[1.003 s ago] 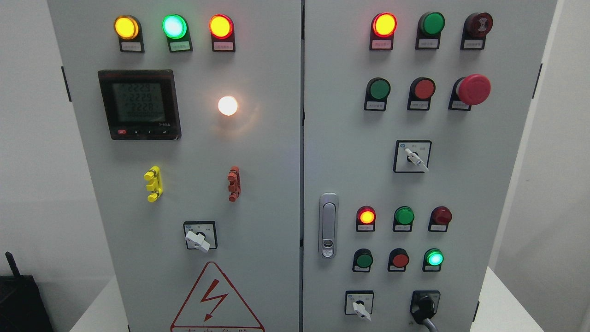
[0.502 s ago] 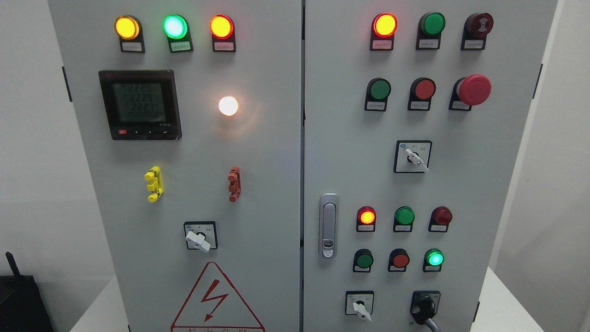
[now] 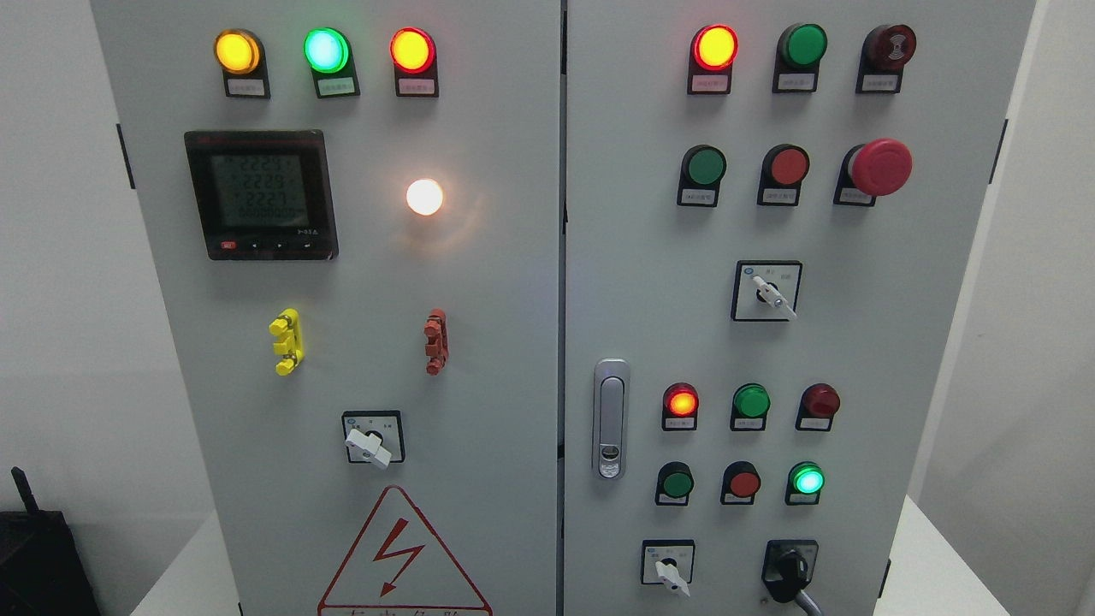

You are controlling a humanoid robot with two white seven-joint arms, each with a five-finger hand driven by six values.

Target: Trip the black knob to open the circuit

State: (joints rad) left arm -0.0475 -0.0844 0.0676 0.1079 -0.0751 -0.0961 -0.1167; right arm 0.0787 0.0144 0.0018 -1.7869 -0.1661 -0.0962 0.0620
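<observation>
Matt grey painted metal on the cabinet doors [image 3: 479, 282]; glossy plastic domes on the lit lamps [image 3: 411, 50]; shiny red plastic on the mushroom button [image 3: 881, 166]; brushed silvery metal on the door latch [image 3: 610, 417]; the black knob [image 3: 791, 569] looks smooth, slightly glossy plastic.

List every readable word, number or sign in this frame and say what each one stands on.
"2229", "2229", "2227": top three rows on the black digital meter; its fourth row is too blurred.
Red lightning-bolt warning triangle: lower left cabinet door; the characters beneath are cut off.
Small white label plates under the lamps and buttons: too small to read.
Markings around the rotary switches, including the black knob: unreadable.
No robot hand is in view.
</observation>
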